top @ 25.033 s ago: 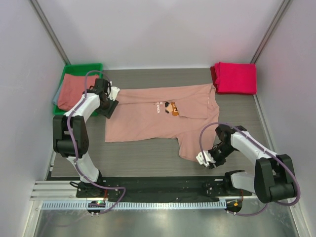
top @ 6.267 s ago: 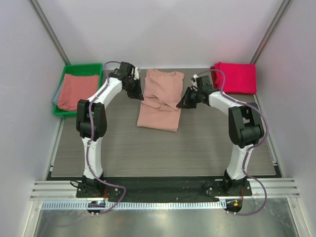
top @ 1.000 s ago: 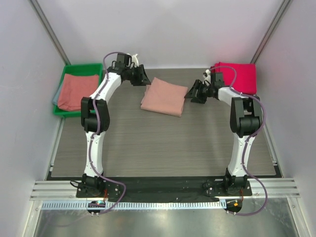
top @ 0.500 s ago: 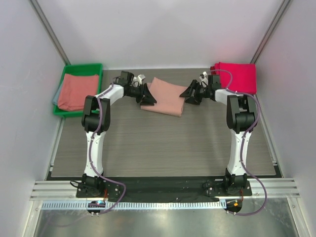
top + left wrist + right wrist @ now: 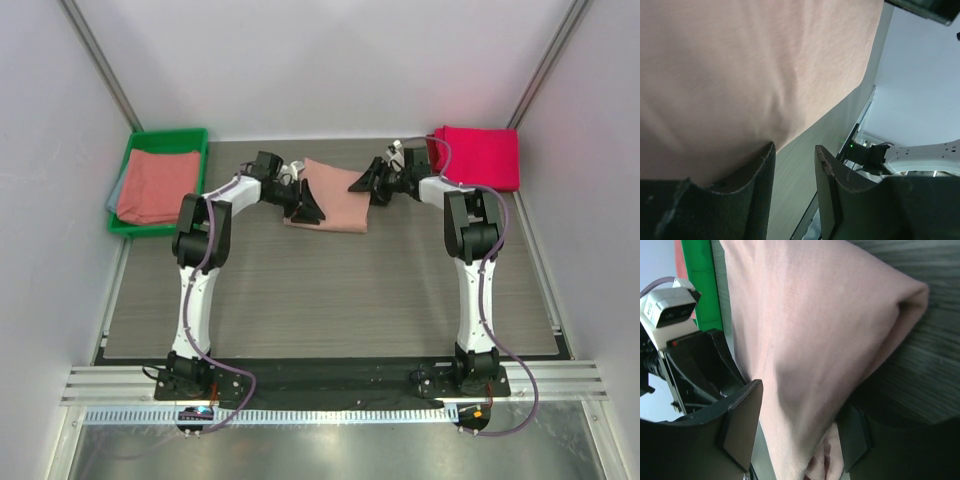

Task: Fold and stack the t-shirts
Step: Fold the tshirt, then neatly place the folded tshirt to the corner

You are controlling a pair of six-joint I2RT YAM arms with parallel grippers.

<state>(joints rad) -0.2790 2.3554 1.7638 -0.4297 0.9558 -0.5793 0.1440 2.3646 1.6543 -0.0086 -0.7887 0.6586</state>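
Closing in from both sides, the arms now flank the folded salmon tee point(image 5: 335, 195), which lies at the back middle of the table point(image 5: 330, 290); half a second ago both claws were already at its ends. The left gripper point(image 5: 308, 205) sits at the tee's left edge, jaws parted with bare table between them. The right gripper point(image 5: 362, 181) straddles the right edge, cloth filling its gap; whether it pinches, I cannot tell. Folding looks done, so the likely next step is carrying it onto the magenta tee point(image 5: 478, 157) in the back right corner.
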